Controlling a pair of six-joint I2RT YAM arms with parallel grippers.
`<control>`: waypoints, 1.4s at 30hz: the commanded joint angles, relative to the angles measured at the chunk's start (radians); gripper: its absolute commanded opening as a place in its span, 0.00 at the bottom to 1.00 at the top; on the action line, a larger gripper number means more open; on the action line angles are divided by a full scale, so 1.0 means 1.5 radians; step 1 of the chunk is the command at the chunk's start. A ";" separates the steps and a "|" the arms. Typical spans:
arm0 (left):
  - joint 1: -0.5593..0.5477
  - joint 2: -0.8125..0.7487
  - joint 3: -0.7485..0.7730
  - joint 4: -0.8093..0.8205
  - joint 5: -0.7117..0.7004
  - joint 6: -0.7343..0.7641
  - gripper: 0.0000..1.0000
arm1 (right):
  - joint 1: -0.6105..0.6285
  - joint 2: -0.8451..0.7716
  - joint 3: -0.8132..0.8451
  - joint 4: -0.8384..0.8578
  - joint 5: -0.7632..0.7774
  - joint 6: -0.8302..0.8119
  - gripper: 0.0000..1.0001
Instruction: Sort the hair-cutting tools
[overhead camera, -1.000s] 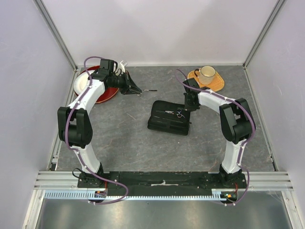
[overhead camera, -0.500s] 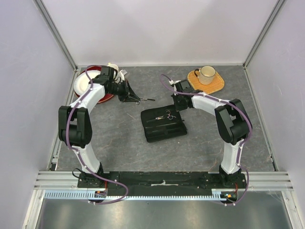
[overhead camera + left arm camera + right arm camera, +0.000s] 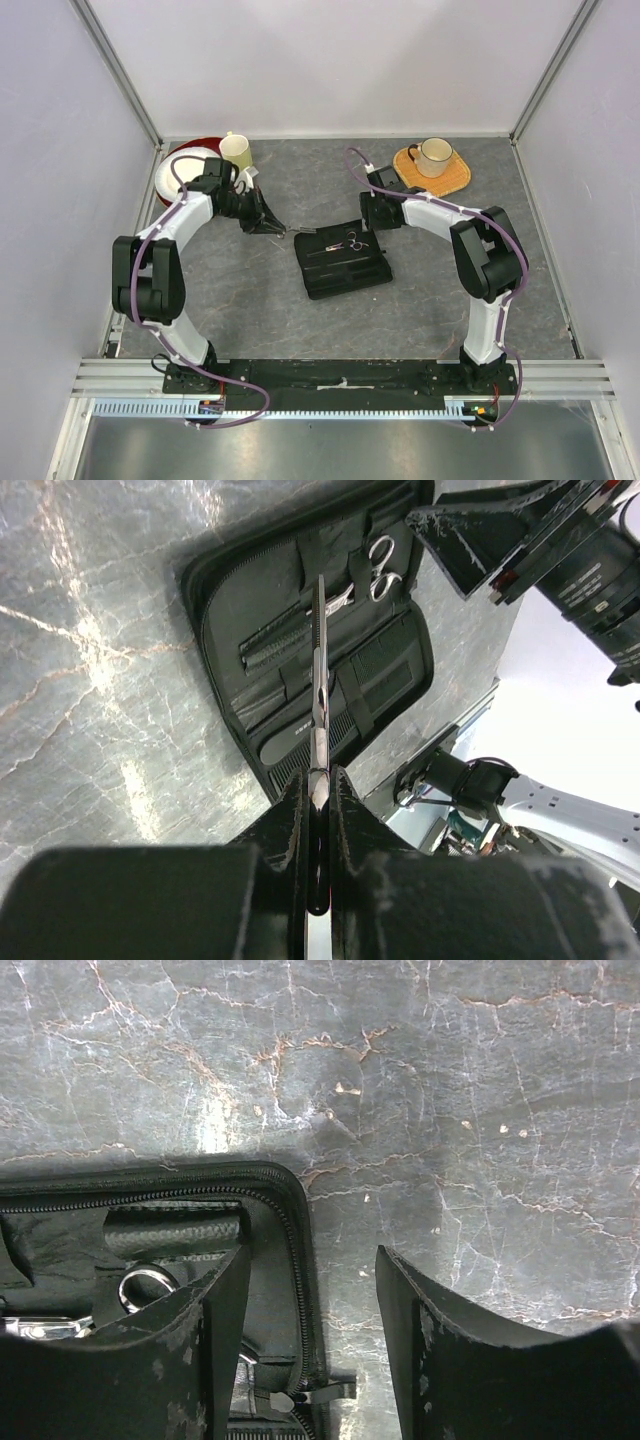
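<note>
Task looks well along, not finished. Open black case [image 3: 340, 278] lies flat approx. mid-surface [image 3: 240, 300], and most of the kit sits in it already. One pair of scissors [image 3: 378, 568] w/ ring handles is tucked under a strap in the half nearer the far edge. A black comb [image 3: 265, 645] sits in a slot beside it. A toothed black strip [image 3: 385, 670] in the other half is prob. the other comb, tho too dark to be sure. Left to do, as I judge it: the last piece. Left fingers [image 3: 280, 227] are clenched on a slim silver tool [image 3: 320, 680], likely the 2nd scissors, held by one end. It points at the case from the left-edge side, tip over the straps in the wrist view; can't tell whether it touches anything. Right fingers [image 3: 370, 225] are spread apart w/ nothing between them, over the case's zip edge on the side toward the far right corner, close to the stowed scissors. So remaining: slide the held tool under a free strap, let go, poss. shut the case, tho the task doesn't say so. Mug [image 3: 433, 153] on orange mat [image 3: 450, 178] at far right corner & plates [image 3: 170, 180] w/ cup [image 3: 236, 150] at far left corner look like no part of it.
</note>
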 commanded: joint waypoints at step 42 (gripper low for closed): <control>0.023 -0.036 -0.202 0.233 0.030 -0.133 0.02 | -0.004 0.000 -0.039 0.050 -0.105 0.160 0.46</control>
